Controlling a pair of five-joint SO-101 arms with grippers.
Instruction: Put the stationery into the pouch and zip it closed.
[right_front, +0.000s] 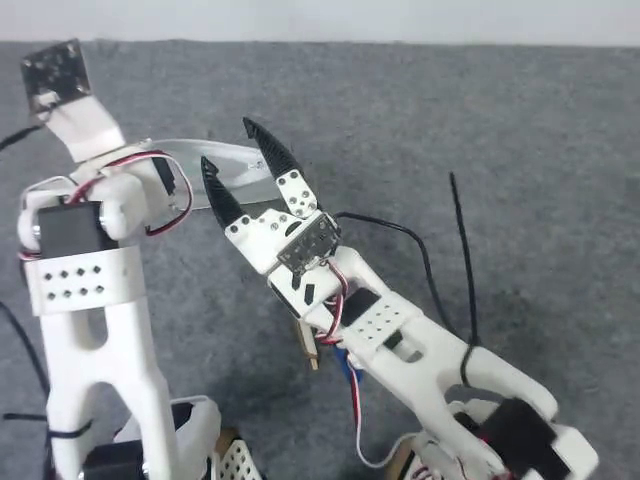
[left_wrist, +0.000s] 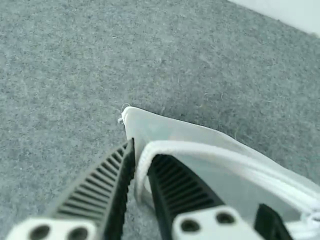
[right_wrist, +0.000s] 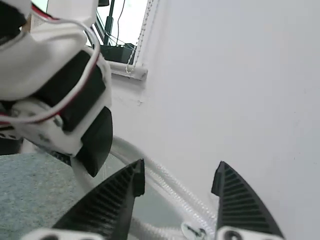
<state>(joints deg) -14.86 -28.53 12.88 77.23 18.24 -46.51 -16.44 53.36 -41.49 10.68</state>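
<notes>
The left gripper (left_wrist: 141, 154) has its jaws clamped on the pouch (left_wrist: 200, 145) edge, the right gripper (right_wrist: 181, 170) hangs jaws apart near the zip (right_wrist: 172, 194), zipping apparently not yet done.

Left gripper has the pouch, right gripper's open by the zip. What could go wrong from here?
The left gripper pinches the pouch only by a thin edge near a corner; a tug along the zip might slip it free. The right gripper is open at the zipper pull, close to the left arm; they could collide.
</notes>
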